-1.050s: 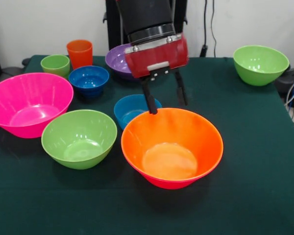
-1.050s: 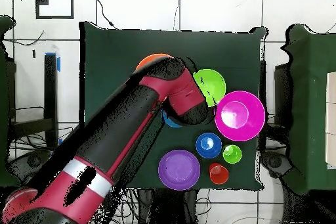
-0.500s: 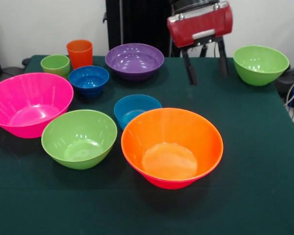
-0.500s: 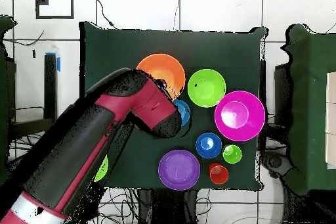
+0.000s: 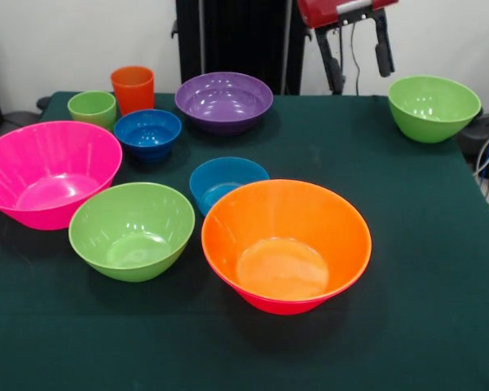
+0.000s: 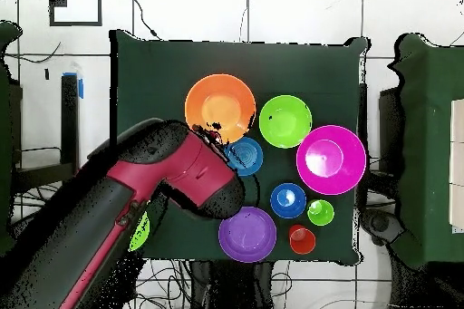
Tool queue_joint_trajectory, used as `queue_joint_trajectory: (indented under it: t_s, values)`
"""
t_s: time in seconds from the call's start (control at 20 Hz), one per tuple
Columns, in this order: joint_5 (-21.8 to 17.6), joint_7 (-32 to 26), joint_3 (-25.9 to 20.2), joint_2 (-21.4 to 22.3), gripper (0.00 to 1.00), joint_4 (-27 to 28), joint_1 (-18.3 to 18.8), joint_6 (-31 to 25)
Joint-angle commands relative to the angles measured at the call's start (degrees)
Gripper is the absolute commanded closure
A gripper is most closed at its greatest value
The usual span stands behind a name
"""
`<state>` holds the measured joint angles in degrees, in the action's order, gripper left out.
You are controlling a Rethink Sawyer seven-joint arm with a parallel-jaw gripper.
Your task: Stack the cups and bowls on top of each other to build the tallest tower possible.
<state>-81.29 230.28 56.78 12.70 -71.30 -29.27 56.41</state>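
A red-and-black robot arm [image 6: 136, 215] reaches across a green table [image 6: 154, 79] beside the orange bowl [image 6: 220, 108].

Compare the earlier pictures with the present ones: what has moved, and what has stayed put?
The gripper, open and empty, rose from behind the orange bowl and drew back toward the far green bowl. Nothing was taken hold of or let go. All bowls and cups kept their places.

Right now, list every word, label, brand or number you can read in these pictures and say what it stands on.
None can be read.
The bowls, such as the big orange bowl and the pink bowl, are plain glossy plastic with no print showing.
The orange cup and the light-green cup show no marking.
The red head above the pincer and the green cloth carry no legible text.
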Motion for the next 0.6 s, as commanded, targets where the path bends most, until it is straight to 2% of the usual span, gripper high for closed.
queue_joint_trajectory:
  t_s: [0.05,0.6]
  values:
    - [-3.1,6.2,-7.4,-0.2,0.0,-8.8,0.6,4.2]
    - [-5.7,0.1,-8.4,0.4,0.0,-11.3,1.4,5.4]
